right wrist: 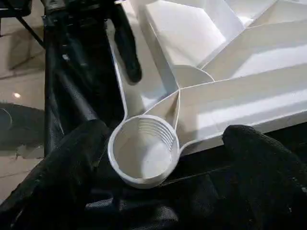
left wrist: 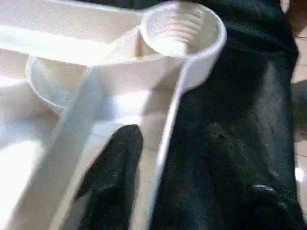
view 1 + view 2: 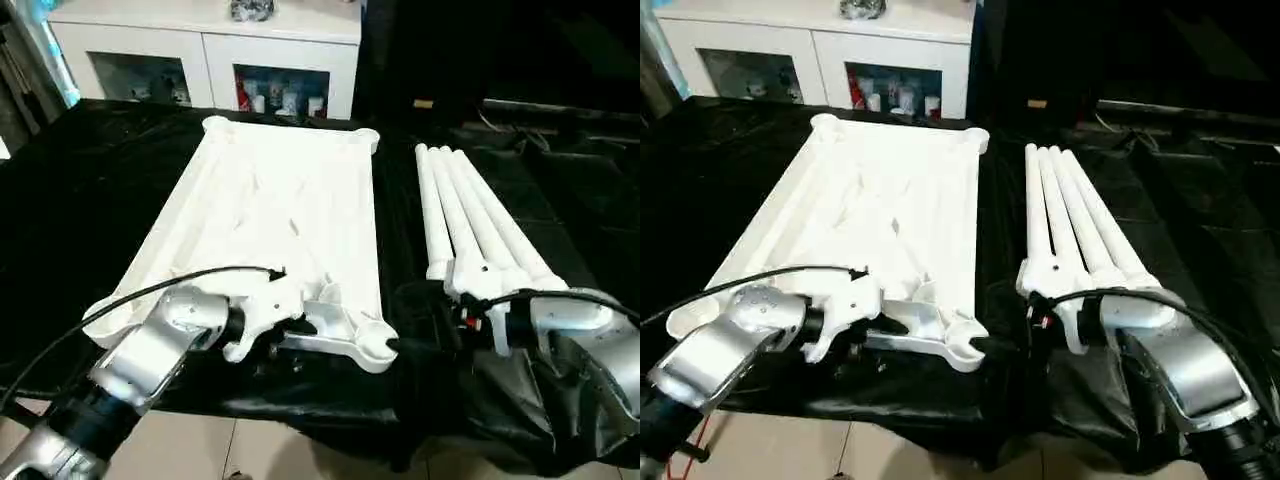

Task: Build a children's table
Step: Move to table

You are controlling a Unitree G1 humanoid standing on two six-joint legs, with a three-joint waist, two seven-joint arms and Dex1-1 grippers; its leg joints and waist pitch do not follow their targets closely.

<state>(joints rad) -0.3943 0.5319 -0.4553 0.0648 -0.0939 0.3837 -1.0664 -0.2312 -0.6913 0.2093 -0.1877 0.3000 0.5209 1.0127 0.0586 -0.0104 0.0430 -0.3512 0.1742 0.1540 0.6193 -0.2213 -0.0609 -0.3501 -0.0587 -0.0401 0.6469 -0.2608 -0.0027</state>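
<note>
The white tabletop (image 3: 270, 200) lies upside down on black cloth, ribs facing up. Its four white legs (image 3: 470, 220) lie side by side to its right. My left gripper (image 3: 280, 352) is at the tabletop's near edge, open. One black finger (image 2: 115, 177) sits inside the rim wall and the other is outside over the cloth. My right gripper (image 1: 163, 134) is open at the near right corner. Its two fingers stand wide apart on either side of the threaded corner socket (image 1: 144, 151), not touching it.
A white glass-door cabinet (image 3: 200, 50) stands behind the work surface. The black cloth (image 3: 80, 200) covers the whole surface and hangs over the near edge, with tiled floor (image 3: 300, 450) below. The legs' near ends lie next to my right wrist (image 3: 545, 315).
</note>
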